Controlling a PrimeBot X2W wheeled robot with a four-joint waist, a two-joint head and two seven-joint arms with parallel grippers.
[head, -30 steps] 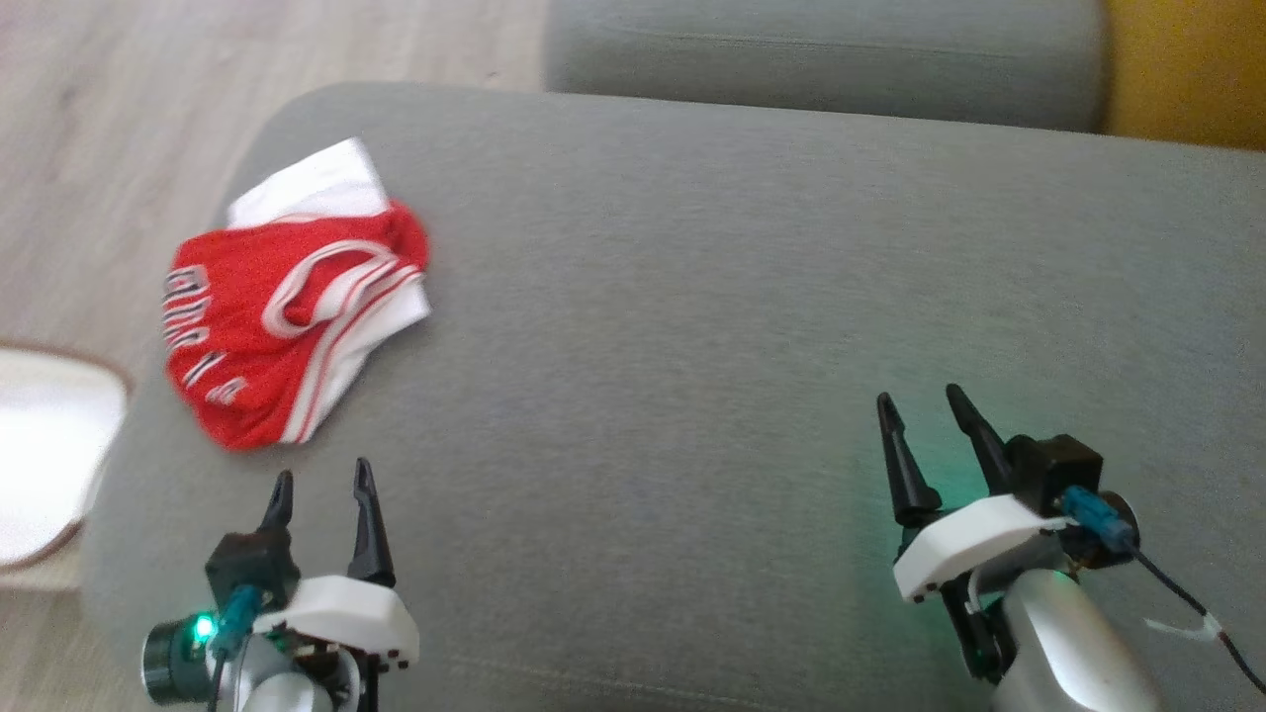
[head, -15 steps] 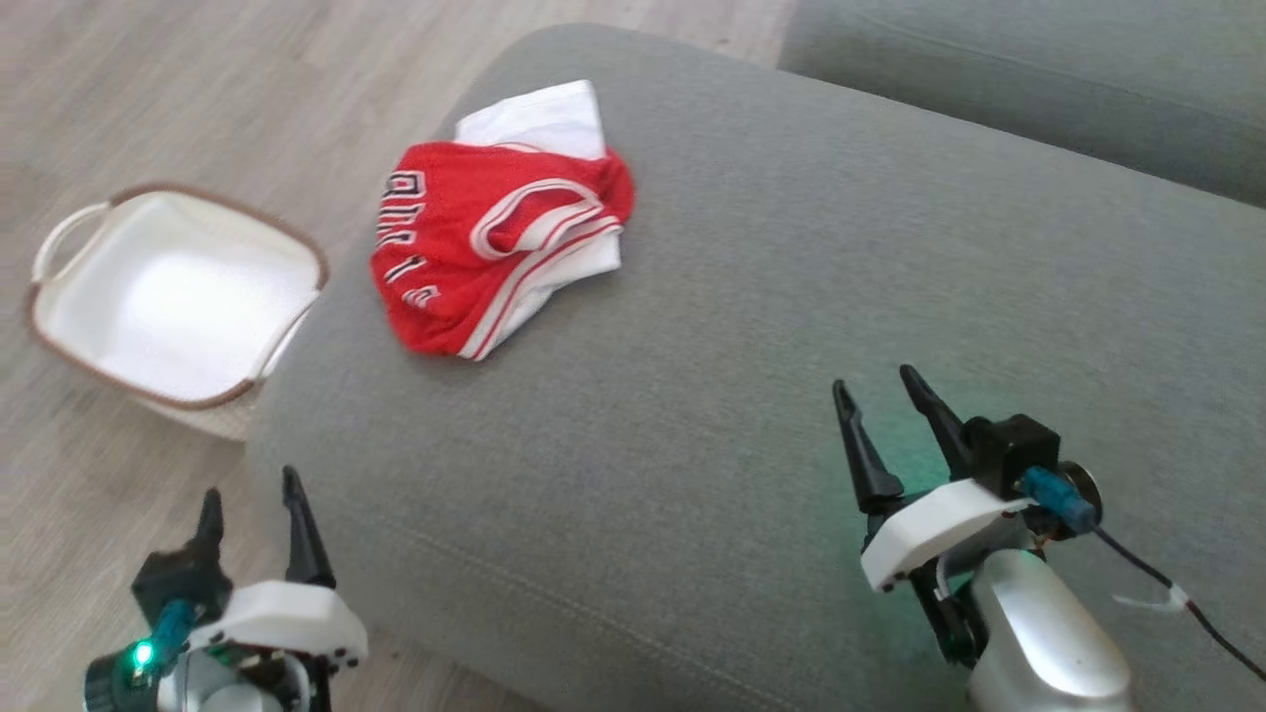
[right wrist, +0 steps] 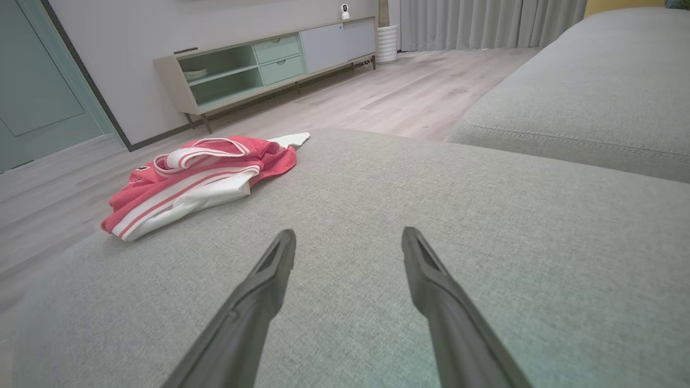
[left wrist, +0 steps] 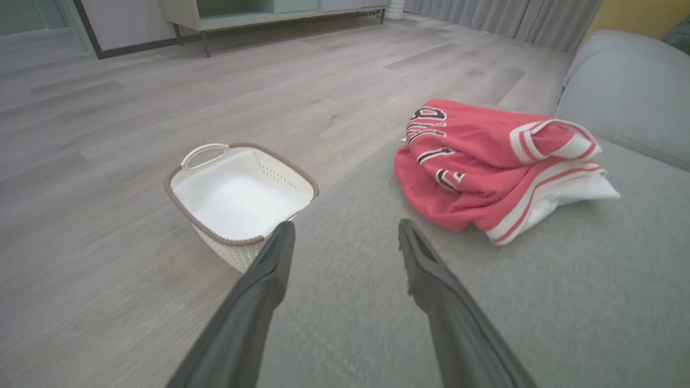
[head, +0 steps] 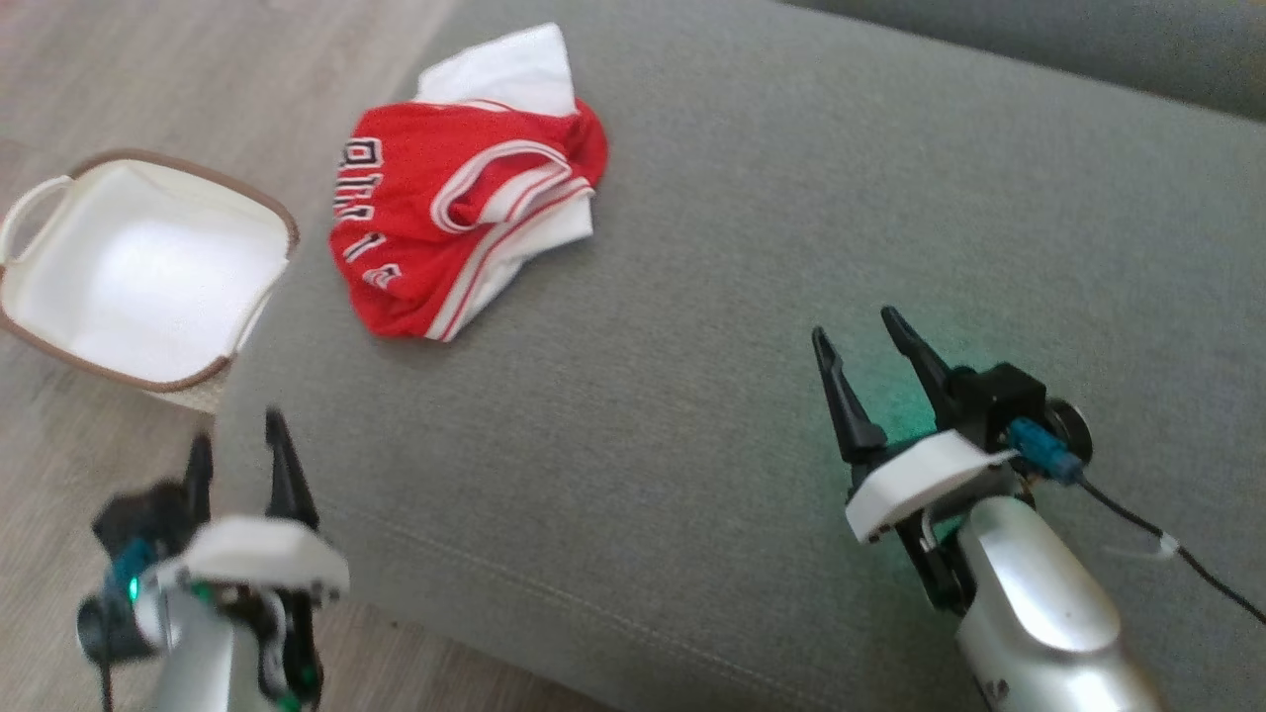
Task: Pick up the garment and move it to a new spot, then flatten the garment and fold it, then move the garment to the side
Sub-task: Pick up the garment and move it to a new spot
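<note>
The garment (head: 457, 220) is a red jersey with white trim and dark lettering, lying bunched at the far left of the grey sofa cushion (head: 752, 297). It also appears in the left wrist view (left wrist: 496, 161) and the right wrist view (right wrist: 194, 180). My left gripper (head: 239, 441) hangs open over the cushion's near left edge, well short of the garment, with nothing between its fingers. My right gripper (head: 859, 336) stands open above the cushion's right half, far to the garment's right and empty.
A white laundry basket (head: 59, 198) with a brown rim stands on the wooden floor left of the sofa, also in the left wrist view (left wrist: 237, 183). A second sofa cushion (right wrist: 582, 81) lies beyond. A low cabinet (right wrist: 269, 59) lines the far wall.
The head camera has swung left and down, bringing the basket into view. Both grippers stay open. The garment lies as before.
</note>
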